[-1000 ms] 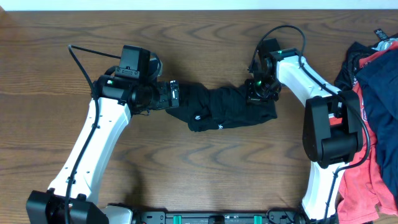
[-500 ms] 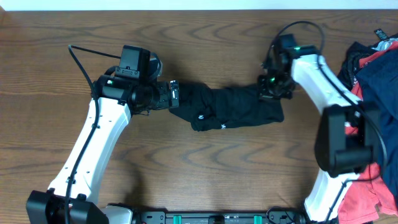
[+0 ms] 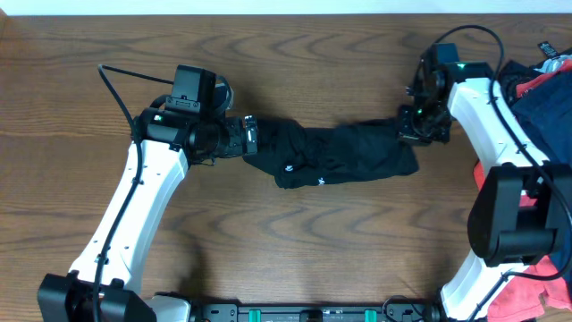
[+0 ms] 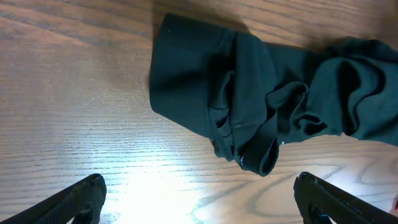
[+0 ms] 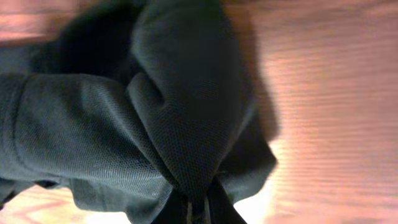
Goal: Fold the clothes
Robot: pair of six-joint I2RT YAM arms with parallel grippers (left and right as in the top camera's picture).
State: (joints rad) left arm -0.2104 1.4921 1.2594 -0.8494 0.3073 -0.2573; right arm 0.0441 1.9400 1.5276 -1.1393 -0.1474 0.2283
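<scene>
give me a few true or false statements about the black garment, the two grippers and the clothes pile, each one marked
1. The black garment lies stretched across the wooden table between the two arms. True.
2. The left gripper is clamped on the garment. False: its fingers stand wide apart, and the cloth lies ahead of them, not between them.
3. The right gripper pinches a bunch of the garment's cloth. True.
4. The pile of clothes sits at the table's left edge. False: it is at the right edge, beside the right arm.
5. The garment is folded flat and neat. False: it is crumpled and twisted.
</scene>
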